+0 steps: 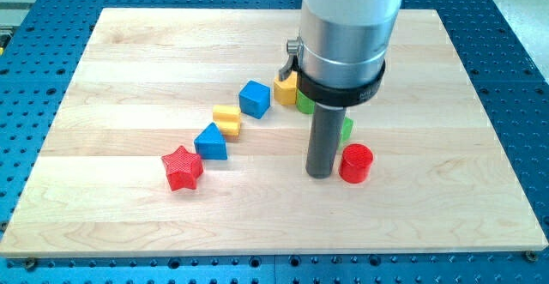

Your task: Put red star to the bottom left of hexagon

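Blocks counted: two red, two blue, two yellow, green partly hidden, no fingers visible.

Lab bench: wooden board [129, 215] on blue perforated table [506, 52].

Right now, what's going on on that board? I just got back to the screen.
My tip rests on the wooden board, just left of the red cylinder in the view and well right of the red star. The star sits untouched beside the blue triangle. Up the diagonal lie a yellow block and the blue cube. The arm hides most of the green block, so I cannot confirm the hexagon.
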Controlling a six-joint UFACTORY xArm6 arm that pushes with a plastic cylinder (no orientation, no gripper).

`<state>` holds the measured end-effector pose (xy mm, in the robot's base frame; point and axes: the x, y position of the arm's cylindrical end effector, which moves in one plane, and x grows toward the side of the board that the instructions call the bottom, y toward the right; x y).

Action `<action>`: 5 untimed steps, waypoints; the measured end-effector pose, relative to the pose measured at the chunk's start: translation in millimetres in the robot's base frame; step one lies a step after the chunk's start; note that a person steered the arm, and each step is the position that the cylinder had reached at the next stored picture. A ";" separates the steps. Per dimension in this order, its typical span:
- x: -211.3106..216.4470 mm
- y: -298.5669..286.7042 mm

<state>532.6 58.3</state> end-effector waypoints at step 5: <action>57.9 137.6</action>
<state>590.4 195.9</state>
